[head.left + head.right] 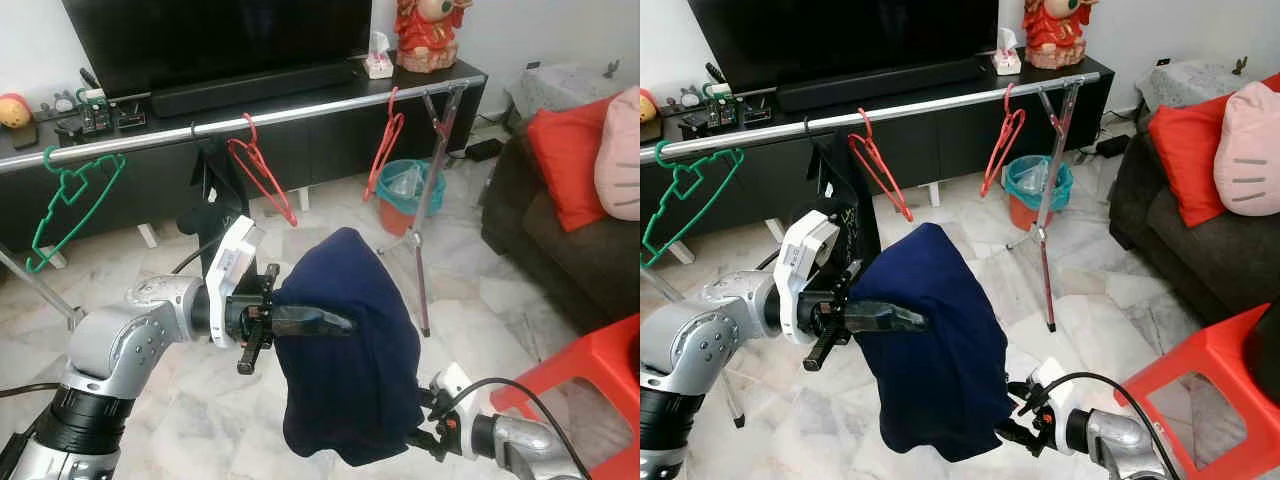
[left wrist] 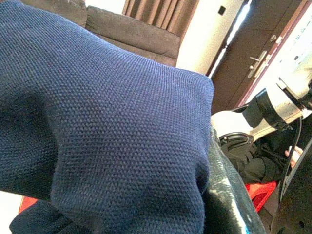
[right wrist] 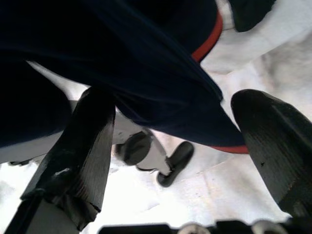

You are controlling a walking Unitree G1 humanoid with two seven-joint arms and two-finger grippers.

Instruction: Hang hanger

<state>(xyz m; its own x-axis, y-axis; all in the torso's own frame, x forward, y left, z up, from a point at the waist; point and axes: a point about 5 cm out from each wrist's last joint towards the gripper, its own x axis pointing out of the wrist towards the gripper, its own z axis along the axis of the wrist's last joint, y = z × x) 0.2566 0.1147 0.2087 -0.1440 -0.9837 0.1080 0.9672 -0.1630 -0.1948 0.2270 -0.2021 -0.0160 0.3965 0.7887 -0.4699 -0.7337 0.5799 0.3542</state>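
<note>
A navy garment [image 1: 345, 350] hangs from my left gripper [image 1: 318, 322], which is raised at chest height and shut on its top; one black finger [image 1: 310, 321] lies along the outside of the cloth. Red trim shows along the garment's hem. My right gripper [image 3: 173, 102] is open just under the garment's lower hem [image 1: 400, 440], with the cloth lying over the gap between its fingers. Beyond stands a silver clothes rail [image 1: 300, 110] carrying a green hanger [image 1: 70, 200] and two red hangers [image 1: 262, 175] [image 1: 385, 145].
A black TV console [image 1: 300, 150] runs behind the rail. The rail's folding leg [image 1: 425, 230] stands right of centre beside a teal and red bucket [image 1: 408, 190]. A dark sofa with a red cushion [image 1: 565, 160] is at right, and a red plastic stool [image 1: 590, 390] is near my right arm.
</note>
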